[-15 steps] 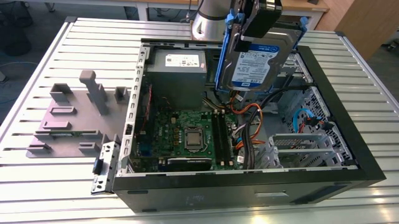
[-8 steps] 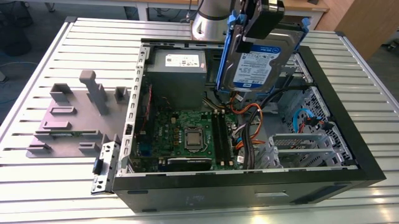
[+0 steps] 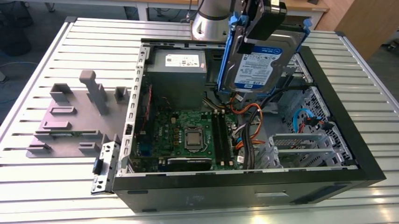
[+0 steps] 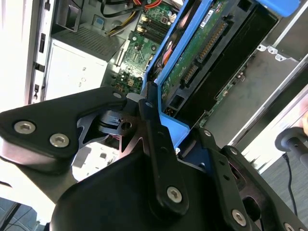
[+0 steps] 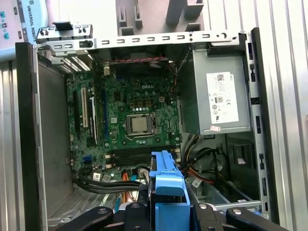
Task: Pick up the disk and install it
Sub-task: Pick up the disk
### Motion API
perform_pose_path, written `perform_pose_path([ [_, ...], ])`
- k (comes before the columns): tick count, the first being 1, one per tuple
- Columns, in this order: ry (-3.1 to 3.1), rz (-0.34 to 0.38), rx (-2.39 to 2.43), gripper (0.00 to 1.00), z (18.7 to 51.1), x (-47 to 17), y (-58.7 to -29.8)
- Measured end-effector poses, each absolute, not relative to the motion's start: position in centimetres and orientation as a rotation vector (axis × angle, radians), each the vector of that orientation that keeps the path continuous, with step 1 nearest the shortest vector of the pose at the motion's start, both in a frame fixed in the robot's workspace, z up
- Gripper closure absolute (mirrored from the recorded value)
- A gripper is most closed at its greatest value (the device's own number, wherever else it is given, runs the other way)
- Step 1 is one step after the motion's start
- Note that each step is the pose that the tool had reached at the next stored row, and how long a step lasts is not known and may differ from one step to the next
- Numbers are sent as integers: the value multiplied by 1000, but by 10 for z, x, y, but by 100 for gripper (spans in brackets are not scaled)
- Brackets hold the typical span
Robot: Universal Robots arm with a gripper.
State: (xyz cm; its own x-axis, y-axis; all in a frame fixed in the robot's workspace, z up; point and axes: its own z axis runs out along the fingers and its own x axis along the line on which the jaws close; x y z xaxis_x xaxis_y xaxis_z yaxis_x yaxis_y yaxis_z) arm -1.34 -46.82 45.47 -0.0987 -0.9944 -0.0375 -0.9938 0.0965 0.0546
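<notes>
Holding blue-railed, labelled metal hard drive (image 3: 262, 67) by its rail end, black claw (image 3: 259, 28) clamps tight; likely stiff, heavy, shock-sensitive.

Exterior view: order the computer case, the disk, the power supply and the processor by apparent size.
1. computer case
2. disk, though it is held up nearer the camera, so its lead over the power supply is unsure
3. power supply
4. processor

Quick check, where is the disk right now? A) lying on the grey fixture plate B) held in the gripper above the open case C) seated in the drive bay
B: the gripper is clamped on the disk, which hangs above the open case.
</notes>
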Motion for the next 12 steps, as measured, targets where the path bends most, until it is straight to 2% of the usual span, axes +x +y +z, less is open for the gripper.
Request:
perform_pose_path([
  [12, -2320, -103, 2103, 63, 454, -11, -470],
])
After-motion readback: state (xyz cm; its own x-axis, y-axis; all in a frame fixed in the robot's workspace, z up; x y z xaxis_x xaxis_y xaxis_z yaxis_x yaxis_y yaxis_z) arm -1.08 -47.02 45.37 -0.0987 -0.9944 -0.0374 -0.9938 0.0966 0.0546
